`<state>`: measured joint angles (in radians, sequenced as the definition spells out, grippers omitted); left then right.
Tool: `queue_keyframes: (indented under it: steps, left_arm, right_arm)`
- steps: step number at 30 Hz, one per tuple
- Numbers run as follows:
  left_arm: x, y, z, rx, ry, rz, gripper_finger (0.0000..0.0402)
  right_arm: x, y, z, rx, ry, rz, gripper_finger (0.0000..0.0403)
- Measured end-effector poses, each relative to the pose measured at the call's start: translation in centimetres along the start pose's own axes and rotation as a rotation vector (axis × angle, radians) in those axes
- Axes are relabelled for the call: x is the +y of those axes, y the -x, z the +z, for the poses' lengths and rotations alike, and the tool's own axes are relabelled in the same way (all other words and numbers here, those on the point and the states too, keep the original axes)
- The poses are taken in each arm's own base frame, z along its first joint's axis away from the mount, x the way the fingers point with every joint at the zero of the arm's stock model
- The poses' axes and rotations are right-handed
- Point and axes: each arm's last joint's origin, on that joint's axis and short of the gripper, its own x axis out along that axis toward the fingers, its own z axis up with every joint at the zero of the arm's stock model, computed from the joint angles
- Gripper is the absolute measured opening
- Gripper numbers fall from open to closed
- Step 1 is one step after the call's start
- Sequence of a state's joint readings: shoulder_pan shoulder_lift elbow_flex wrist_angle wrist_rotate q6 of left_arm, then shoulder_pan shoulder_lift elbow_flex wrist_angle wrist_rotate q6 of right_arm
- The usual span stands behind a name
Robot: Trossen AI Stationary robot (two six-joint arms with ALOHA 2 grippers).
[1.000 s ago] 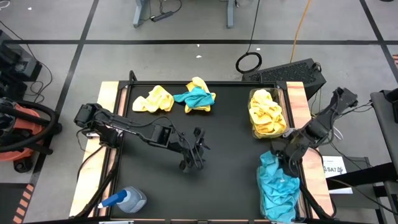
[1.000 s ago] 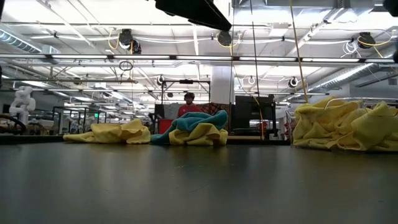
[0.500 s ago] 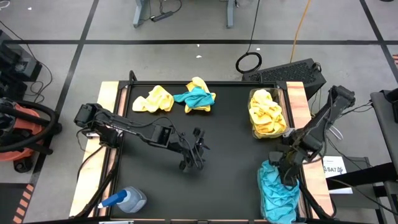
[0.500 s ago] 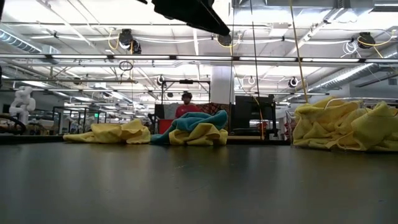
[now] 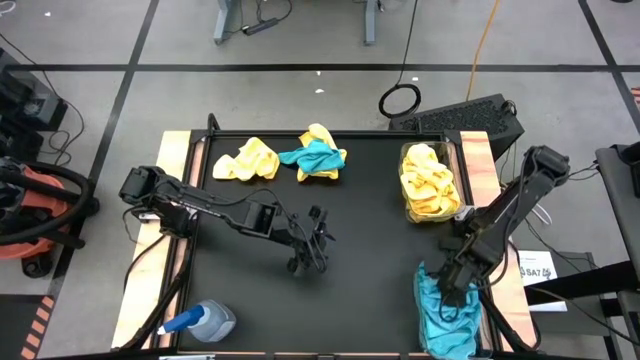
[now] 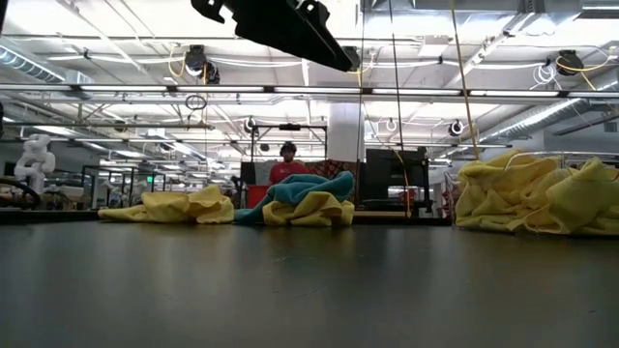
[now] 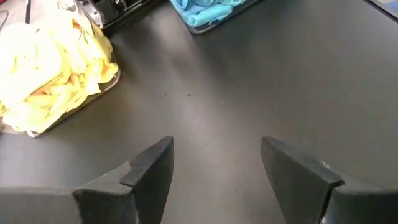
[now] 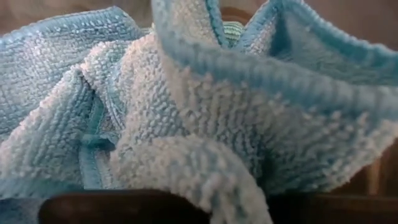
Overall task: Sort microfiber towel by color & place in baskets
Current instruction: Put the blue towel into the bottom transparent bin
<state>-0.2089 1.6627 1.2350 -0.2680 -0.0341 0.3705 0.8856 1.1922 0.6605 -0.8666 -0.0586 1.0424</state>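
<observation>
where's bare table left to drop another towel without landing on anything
Free: the dark table between the left gripper and the yellow basket, and the near strip between the spray bottle and the teal basket. Crowded: the far edge, with loose towels.

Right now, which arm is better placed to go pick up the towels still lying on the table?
Left, probably. The left end effector hangs open and empty over mid-table, nearer the loose yellow towel and the teal and yellow pile. The right end effector is down in the teal towel basket.
</observation>
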Motion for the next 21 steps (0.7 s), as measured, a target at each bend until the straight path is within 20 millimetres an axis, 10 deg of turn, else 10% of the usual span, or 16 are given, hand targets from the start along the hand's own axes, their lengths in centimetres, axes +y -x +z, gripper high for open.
queue_keyframes:
  steps: [21]
  left_arm:
    - [0.0, 0.0, 0.0, 0.004, -0.001, -0.001, 0.0247]
  right_arm:
    - [-0.3, 1.4, -0.4, -0.02, -0.097, 0.095, 0.0162]
